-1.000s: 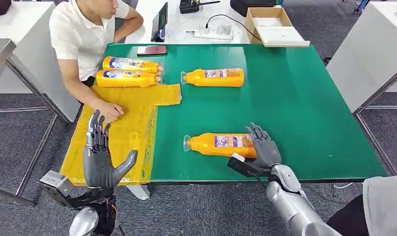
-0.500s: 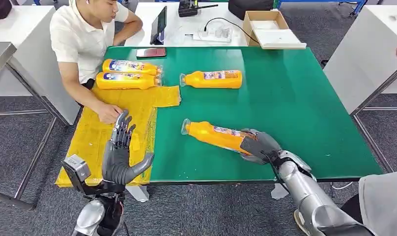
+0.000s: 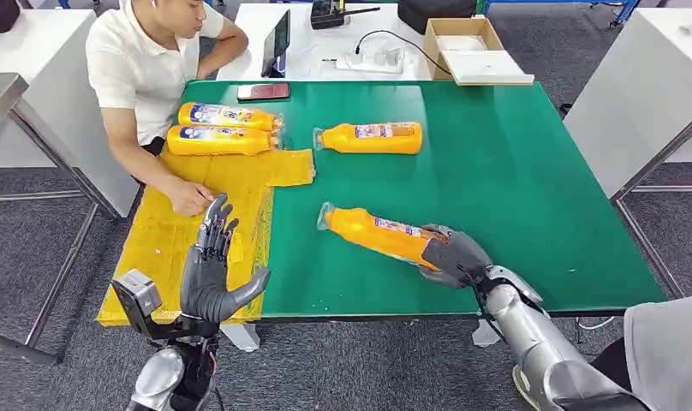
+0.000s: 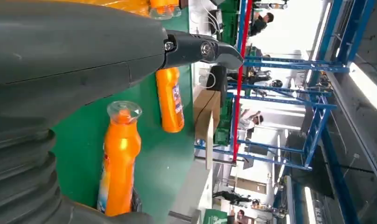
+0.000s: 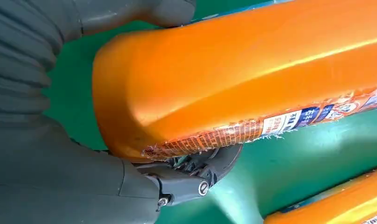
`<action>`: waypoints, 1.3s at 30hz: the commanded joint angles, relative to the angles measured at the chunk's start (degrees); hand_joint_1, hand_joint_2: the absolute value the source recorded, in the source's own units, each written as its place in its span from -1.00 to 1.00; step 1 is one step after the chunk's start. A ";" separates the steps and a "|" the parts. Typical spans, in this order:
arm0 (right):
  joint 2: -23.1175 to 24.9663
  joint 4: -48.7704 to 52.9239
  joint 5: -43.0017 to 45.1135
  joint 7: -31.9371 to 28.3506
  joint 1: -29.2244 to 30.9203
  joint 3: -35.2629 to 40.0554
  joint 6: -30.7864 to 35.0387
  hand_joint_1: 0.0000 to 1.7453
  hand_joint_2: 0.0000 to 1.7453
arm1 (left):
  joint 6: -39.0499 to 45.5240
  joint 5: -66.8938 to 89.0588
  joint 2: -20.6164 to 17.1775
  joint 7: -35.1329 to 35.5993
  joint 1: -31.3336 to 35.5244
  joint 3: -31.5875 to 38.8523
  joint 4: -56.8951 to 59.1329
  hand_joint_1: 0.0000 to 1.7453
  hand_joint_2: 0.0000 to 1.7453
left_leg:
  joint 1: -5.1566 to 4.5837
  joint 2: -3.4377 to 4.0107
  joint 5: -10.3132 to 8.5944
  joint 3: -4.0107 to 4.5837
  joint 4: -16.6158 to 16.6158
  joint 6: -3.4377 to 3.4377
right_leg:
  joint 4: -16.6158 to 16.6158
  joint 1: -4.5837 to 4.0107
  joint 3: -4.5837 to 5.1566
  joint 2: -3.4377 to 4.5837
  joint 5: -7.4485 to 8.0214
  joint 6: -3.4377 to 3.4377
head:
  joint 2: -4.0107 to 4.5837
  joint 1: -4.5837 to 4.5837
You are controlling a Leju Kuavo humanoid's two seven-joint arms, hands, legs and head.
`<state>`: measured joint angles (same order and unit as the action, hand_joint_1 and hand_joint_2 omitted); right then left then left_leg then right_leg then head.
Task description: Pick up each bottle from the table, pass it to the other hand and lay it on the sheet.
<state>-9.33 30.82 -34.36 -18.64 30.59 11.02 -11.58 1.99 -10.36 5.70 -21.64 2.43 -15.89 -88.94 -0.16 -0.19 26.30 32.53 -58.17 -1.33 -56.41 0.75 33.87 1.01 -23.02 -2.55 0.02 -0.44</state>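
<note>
Already my right hand (image 3: pixel 452 257) was wrapped around the base end of the near bottle (image 3: pixel 378 235), fingers curled over its broad orange shoulder and thumb tucked beneath, as the right wrist view showed up close. The bottle sat tilted over the green table (image 3: pixel 531 171), its clear cap pointing towards the yellow sheet (image 3: pixel 180 227) and its neck end looking a little raised. My left hand (image 3: pixel 212 274) hovered by the table's near edge, just over the sheet's corner, fingers spread and upright, thumb out, holding nothing.

I judged the bottle to be full, and so fairly heavy for its size, with weight pulling at the far end because I held it by the base. The plastic looked glossy and smooth, likely slippery, and the paper label was frayed at the edge, offering little purchase. The body seemed stiff enough to bear a firm squeeze. For the handover, my left hand would do best to take the middle or the narrower neck part, clear of my right fingers.

Two bottles (image 3: pixel 227 128) already lay on the sheet's far end beside a seated person (image 3: pixel 146 68), and another bottle (image 3: pixel 368 137) waited on the table further off.
</note>
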 commanded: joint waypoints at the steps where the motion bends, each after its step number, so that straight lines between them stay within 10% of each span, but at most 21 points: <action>1: 2.93 4.07 3.45 -3.43 -4.89 3.07 4.30 1.00 1.00 | 1.78 -2.28 -0.10 1.19 -0.40 1.29 1.91 -1.00 1.00 | 0.08 -0.05 -0.04 -0.05 0.11 0.09 | 0.14 -0.09 -0.11 -0.13 0.03 0.10 | 0.00 -0.02; 14: 5.70 24.75 13.87 -5.09 -11.75 3.99 7.82 1.00 1.00 | 4.74 -11.71 2.39 6.47 -2.45 -0.75 10.92 -1.00 1.00 | 0.00 -0.07 -0.03 0.46 0.09 0.04 | 0.00 0.02 0.34 -0.10 -0.03 0.06 | 0.00 0.02; 39: 11.55 25.76 20.99 -9.57 -15.29 10.52 2.71 1.00 1.00 | -6.41 -18.36 2.98 4.55 -1.29 -6.02 9.30 -1.00 1.00 | 0.07 -0.08 0.02 0.82 0.04 0.09 | 0.00 -0.04 0.65 -0.15 -0.04 0.10 | 0.00 -0.02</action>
<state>-0.87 60.39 -13.55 -26.75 14.58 16.11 -7.26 -2.52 -26.45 8.70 -18.40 -0.82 -19.87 -80.94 -0.15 -0.40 26.25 33.55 -58.18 -1.34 -56.46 0.78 34.69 0.82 -23.03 -2.55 0.02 -0.46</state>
